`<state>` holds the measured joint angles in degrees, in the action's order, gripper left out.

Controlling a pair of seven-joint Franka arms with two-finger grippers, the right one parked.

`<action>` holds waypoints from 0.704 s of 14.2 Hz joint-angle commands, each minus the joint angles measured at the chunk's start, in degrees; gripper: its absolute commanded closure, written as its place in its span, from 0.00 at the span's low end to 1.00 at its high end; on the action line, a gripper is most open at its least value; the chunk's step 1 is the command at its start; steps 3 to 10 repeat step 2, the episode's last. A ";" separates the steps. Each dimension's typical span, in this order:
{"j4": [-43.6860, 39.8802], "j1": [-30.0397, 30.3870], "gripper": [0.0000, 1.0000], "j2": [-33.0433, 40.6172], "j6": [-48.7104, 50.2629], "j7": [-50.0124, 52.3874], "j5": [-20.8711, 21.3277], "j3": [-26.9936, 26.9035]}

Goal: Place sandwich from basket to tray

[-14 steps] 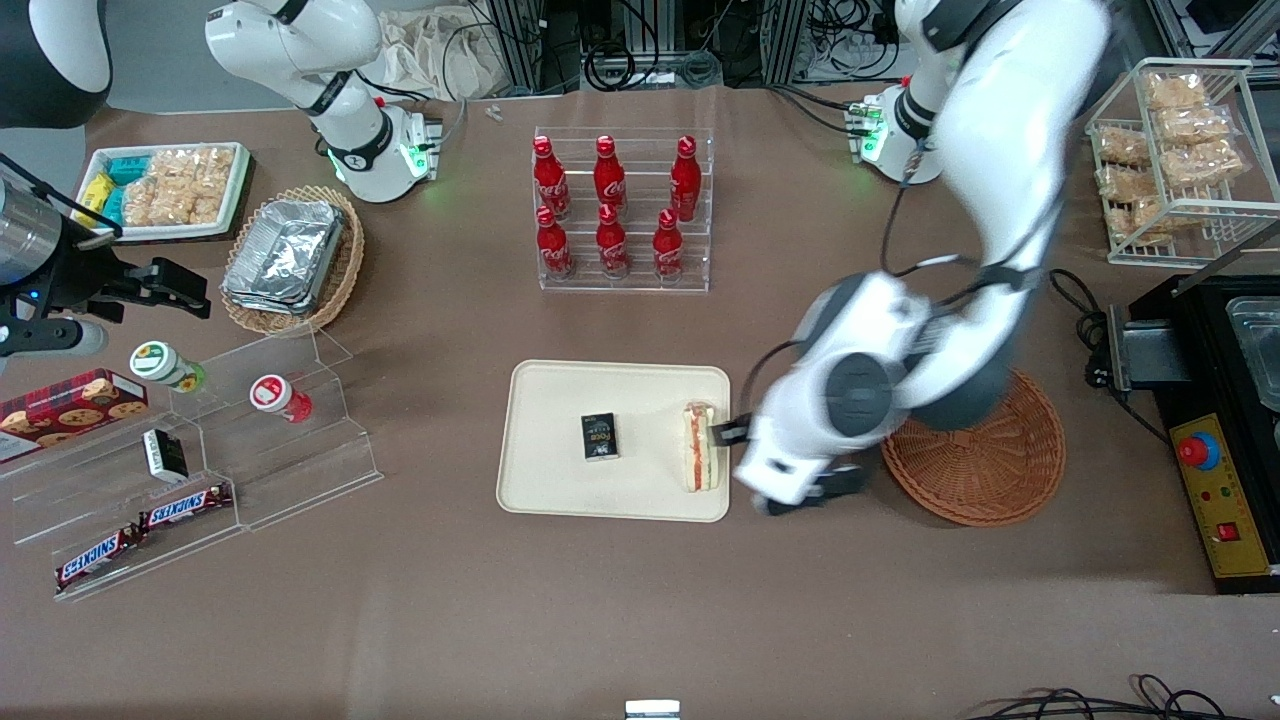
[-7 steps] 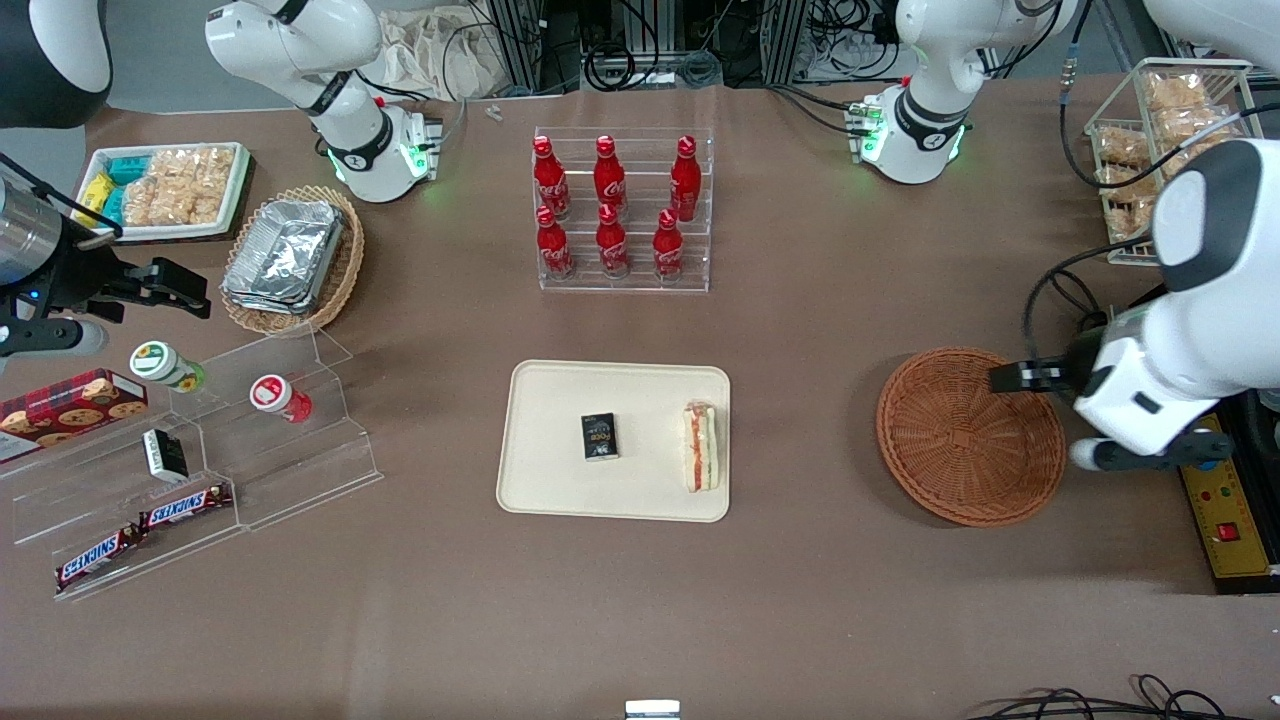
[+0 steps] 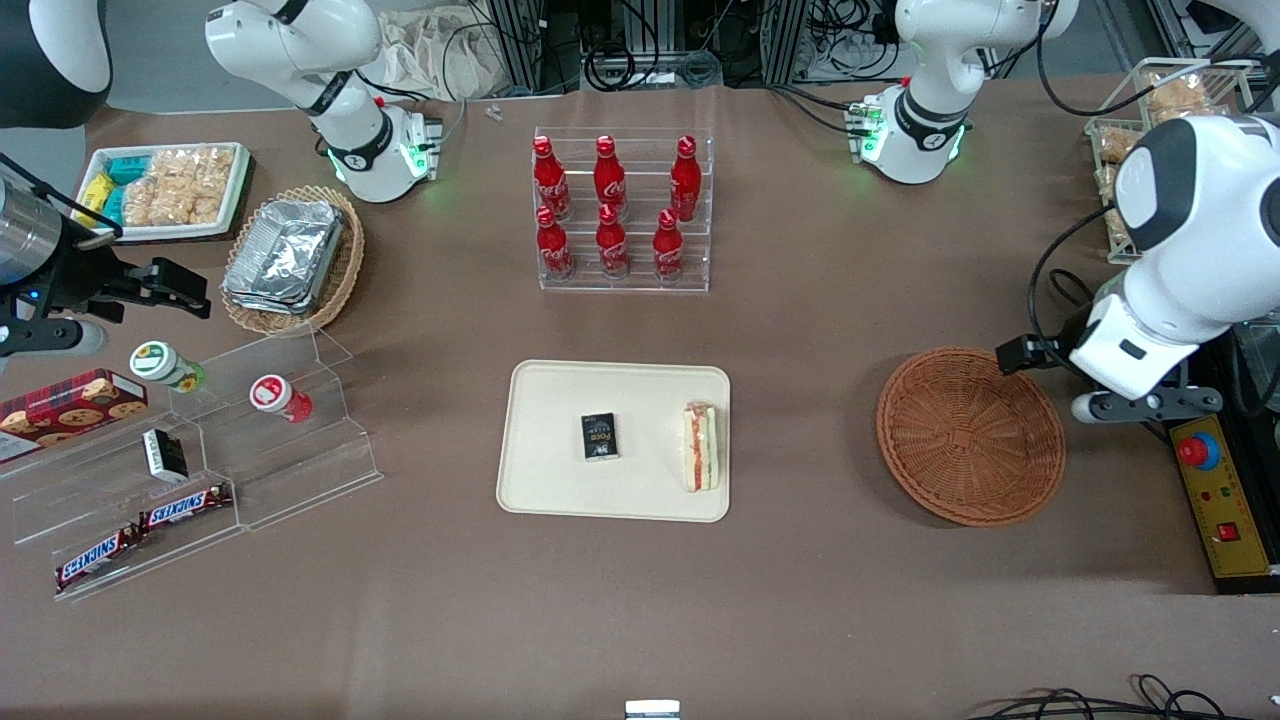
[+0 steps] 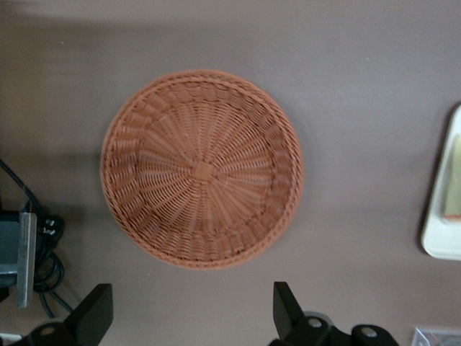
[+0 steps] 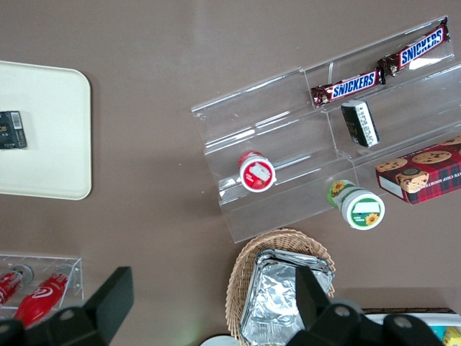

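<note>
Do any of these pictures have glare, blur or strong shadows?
Front view: sharp, soft shadow beside the basket, green glow at the arm bases. Left wrist view: slightly soft, the open tool dark above the table. Right wrist view: glare streaks on the clear acrylic shelf.

A cream tray (image 5: pixel 43 130) lies on the brown surface (image 5: pixel 180 58) with a small black box (image 5: pixel 12 130) on it. A clear stepped stand (image 5: pixel 317 122) holds Snickers bars (image 5: pixel 378 65), and a wicker basket (image 5: pixel 248 270) holds foil containers (image 5: pixel 284 303).
</note>
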<state>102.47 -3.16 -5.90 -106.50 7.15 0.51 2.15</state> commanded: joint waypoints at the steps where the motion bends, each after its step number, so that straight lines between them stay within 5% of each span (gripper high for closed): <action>1: -11.89 -1.14 0.00 -6.72 8.20 -0.03 0.63 -0.57; 10: -15.86 -1.14 0.00 -9.19 10.50 0.06 0.54 -0.49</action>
